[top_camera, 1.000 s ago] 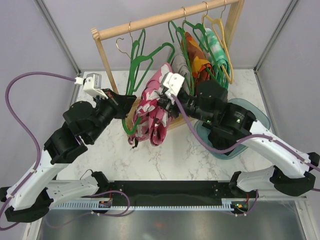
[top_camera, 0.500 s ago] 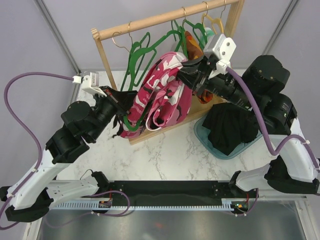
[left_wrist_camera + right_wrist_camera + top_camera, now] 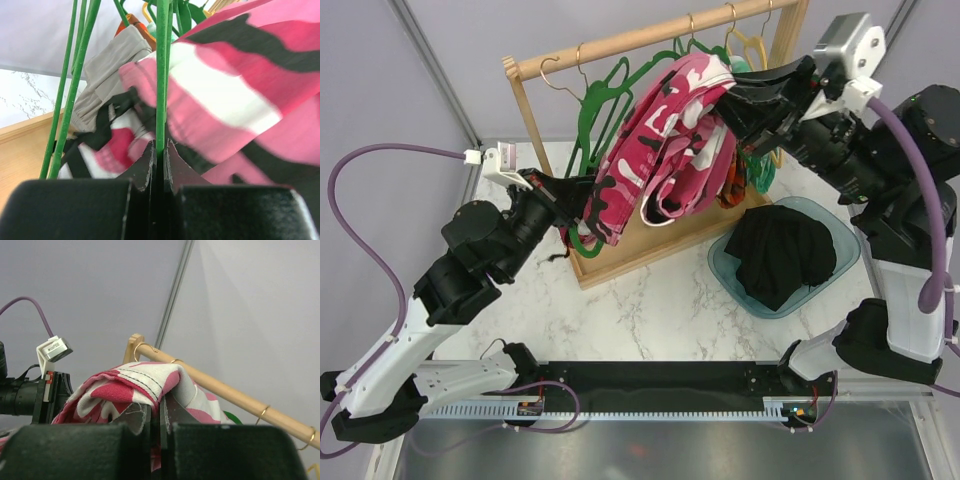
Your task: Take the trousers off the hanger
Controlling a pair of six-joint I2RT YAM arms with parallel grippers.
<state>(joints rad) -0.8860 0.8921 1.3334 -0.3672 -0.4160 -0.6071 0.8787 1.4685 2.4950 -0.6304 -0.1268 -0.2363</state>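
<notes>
Two arms are reaching out from the near edge of the table. The left gripper (image 3: 570,202), just left of the middle, is clenched on the thin bar of a green hanger (image 3: 161,75); the left wrist view is showing the bar pinched upright between the two fingertips. Toward the right edge, a teal basin (image 3: 722,272) is sitting on the marble table (image 3: 650,315) and holding the black trousers (image 3: 782,255), which are lying bunched inside it.

Beyond the left gripper, the wooden rack (image 3: 620,42) is standing across the middle of the table, its base (image 3: 630,258) running aslant toward the far right corner. The camouflage trousers (image 3: 665,150), pink, white and dark, are hanging stretched in a long band from just beside the left gripper up toward the rail. Their lower end is lying against the held hanger, and a loop of fabric is drooping in front of the rack's base. Behind them, in the left wrist view, the grey trousers (image 3: 107,75) are hanging on a hanger, with a bit of orange fabric (image 3: 131,22) showing farther back.

Farthest and highest, the right gripper (image 3: 732,92) is gripping the upper fold of the camouflage trousers right of the middle, in front of the rail, its fingers pressed together on the stitched hem in the right wrist view. A yellow hanger (image 3: 748,45) is hanging on the rail just behind it.
</notes>
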